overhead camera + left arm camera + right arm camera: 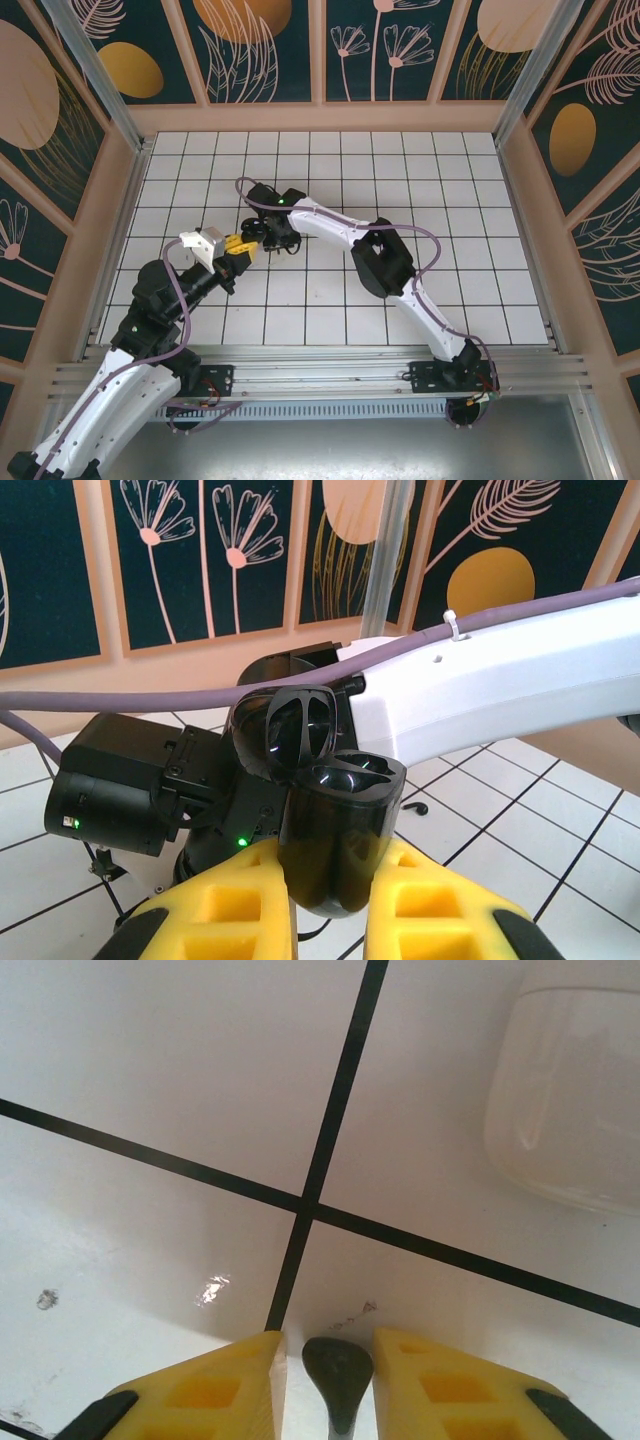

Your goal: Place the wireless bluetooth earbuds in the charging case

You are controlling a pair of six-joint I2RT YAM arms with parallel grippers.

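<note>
The left jaws are clamped on the lower body of the charging case. It is glossy and black, not white, and it stands upright between the yellow fingers. Its long axis runs straight up out of the grip. The open mouth with its two wells faces upward. The lid is hinged back on the far side and tilted away, with its hollow toward the wrist camera.

The right jaws stand close on either side of a small dark rounded piece, an earbud by its look. Its long axis lies along the fingers and its rounded head points out toward the table. One finger seems to touch it and a thin gap shows at the other, so I cannot tell whether it is actually gripped.

From above, the left gripper and right gripper line up over the table at different heights, near its middle and a little toward the left edge. The case is held there, off the surface.

Just beyond the right jaws, a white glossy rounded object rests on the tiles; what it is cannot be told. In the left wrist view the right arm crosses behind the lid. A small black curved piece lies on a tile past the case, apart from it. It may be the other earbud but is too small to be sure.
</note>
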